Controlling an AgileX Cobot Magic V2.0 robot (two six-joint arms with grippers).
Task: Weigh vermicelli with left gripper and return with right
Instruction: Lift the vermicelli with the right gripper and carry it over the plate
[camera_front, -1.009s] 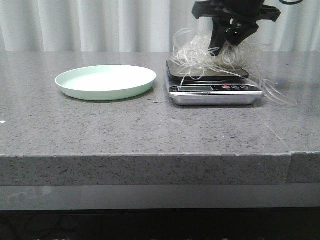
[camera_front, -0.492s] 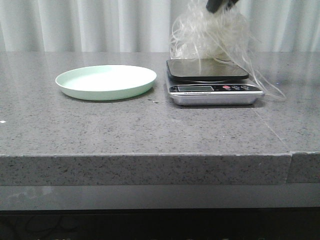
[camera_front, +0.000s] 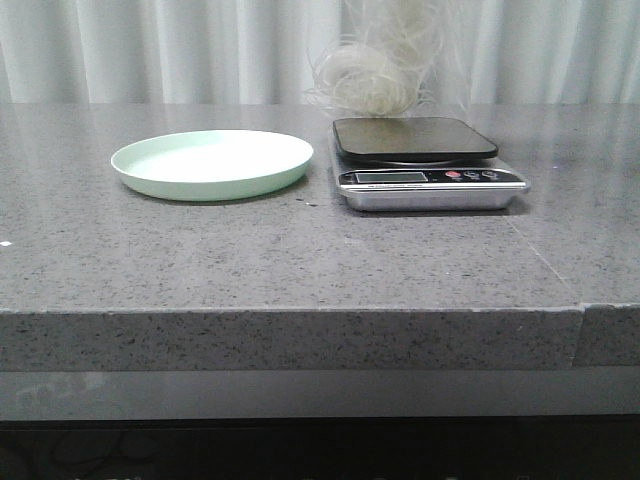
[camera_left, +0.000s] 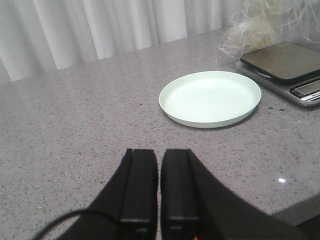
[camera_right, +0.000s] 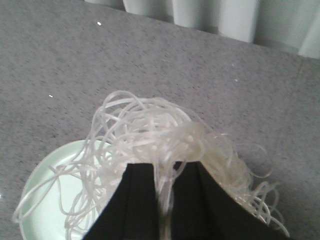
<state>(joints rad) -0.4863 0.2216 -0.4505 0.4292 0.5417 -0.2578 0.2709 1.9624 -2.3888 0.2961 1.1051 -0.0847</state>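
The vermicelli (camera_front: 375, 75) hangs in the air under the right pincer (camera_right: 167, 200), which is clamped on its strands. A second ago it lay on the scale (camera_front: 420, 160); now it is lifted clear and has shifted toward the plate (camera_front: 212, 163), so the weighing seems finished and the return is under way. From the pincer, the plate still lies to the left. The left pincer (camera_left: 159, 187) is empty, its fingers almost together, well apart from the noodles.

Mint-green plate (camera_front: 212, 163), speckled grey table (camera_front: 300, 250), translucent white vermicelli (camera_front: 365, 85) (black-topped silver scale (camera_front: 425, 165)).
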